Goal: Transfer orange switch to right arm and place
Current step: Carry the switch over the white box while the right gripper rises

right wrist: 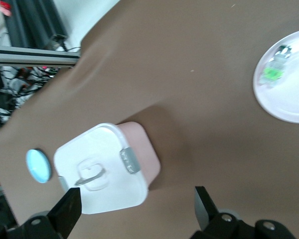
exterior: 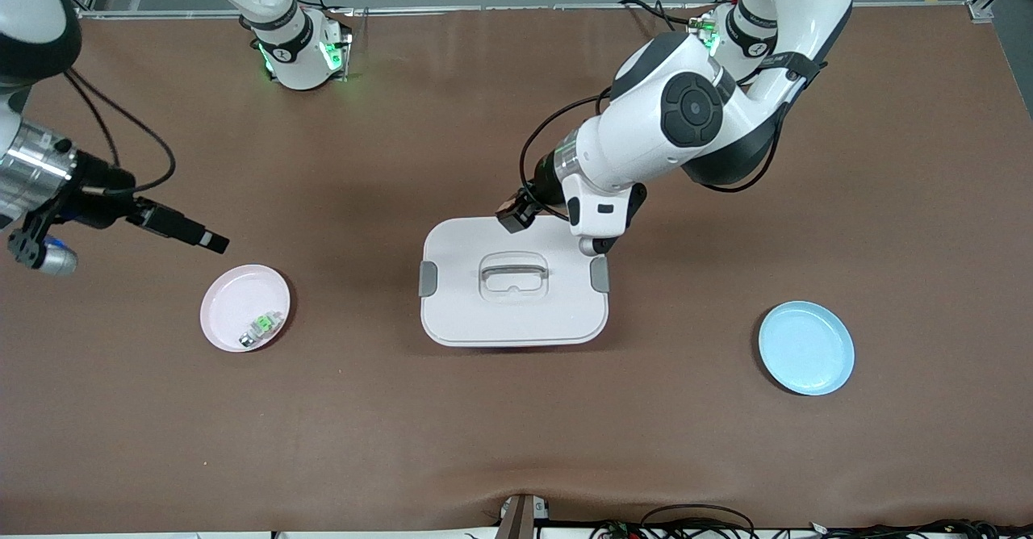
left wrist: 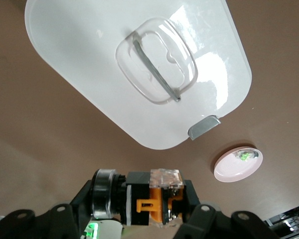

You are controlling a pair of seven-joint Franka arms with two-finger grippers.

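Note:
The orange switch, a small black block with an orange middle and a silver cap, is clamped sideways in my left gripper. In the front view the left gripper hangs with the switch over the white box's edge nearest the robot bases. My right gripper is in the air at the right arm's end of the table, above the table beside the pink plate. Its fingers stand wide open with nothing between them.
A white lidded box with a grey handle and grey clips sits mid-table. The pink plate holds a small green-and-white part. A blue plate lies toward the left arm's end. Cables run along the table's near edge.

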